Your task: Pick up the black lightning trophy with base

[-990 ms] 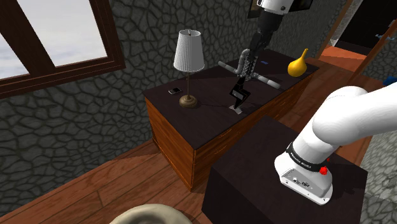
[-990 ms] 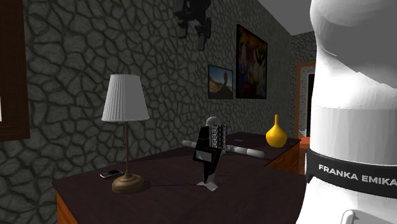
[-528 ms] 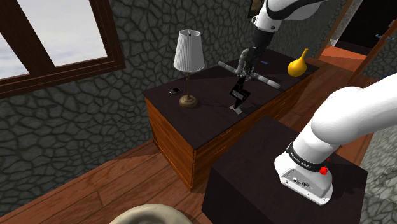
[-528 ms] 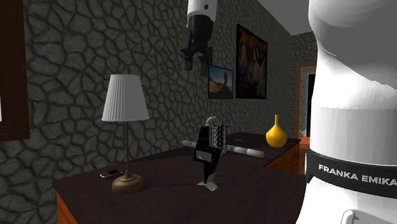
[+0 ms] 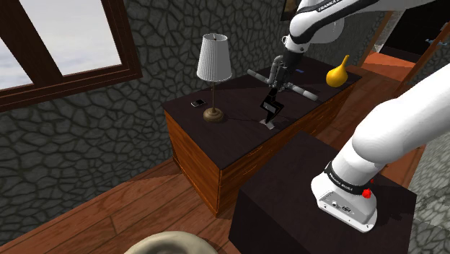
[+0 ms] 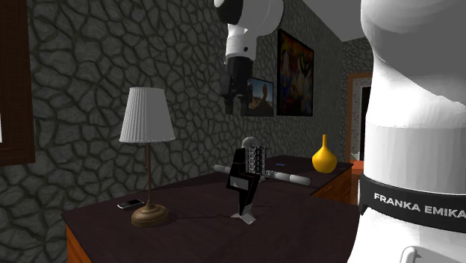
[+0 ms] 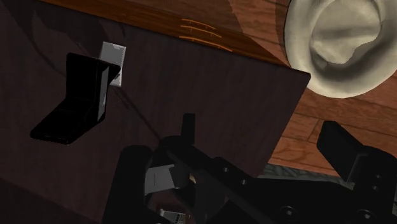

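Wrist view has my pincer (image 7: 232,149) spread and empty above the tabletop (image 7: 210,83), off to one side of the black lightning trophy (image 7: 71,95) standing upright near the lamp (image 5: 213,72), so I should centre over its zigzag, square my fingers, then descend slowly.

Glossy black trophy (image 5: 270,107) on a pale, smooth base tops a dark wood-grain desk (image 5: 216,155) with warmer polished wooden sides; at its ten o'clock in the shoulder view, a pleated lampshade (image 5: 214,58) fronts a rough stone wall (image 5: 151,58).
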You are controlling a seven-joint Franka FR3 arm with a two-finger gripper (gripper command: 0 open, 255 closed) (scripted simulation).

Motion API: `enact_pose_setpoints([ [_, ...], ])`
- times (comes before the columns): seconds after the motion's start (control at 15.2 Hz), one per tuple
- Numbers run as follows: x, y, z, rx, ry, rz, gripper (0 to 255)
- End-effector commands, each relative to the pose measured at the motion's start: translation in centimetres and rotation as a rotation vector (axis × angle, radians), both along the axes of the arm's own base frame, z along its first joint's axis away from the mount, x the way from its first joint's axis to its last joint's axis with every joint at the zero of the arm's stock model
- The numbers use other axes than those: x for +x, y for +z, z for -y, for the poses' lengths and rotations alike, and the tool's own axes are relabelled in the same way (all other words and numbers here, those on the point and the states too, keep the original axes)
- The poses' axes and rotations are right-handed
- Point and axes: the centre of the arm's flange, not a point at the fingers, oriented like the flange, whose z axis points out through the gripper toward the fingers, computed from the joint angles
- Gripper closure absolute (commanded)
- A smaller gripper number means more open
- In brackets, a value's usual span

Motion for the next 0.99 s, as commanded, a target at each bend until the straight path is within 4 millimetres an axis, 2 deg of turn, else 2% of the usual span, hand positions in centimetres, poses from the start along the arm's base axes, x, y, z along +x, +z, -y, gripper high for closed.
enact_pose_setpoints([
  [0.0,1.0,-2.2,1.7,-0.007,0.001,-0.004,0],
  [0.92,6.3,-15.4,13.1,-0.044,0.001,-0.033,0],
])
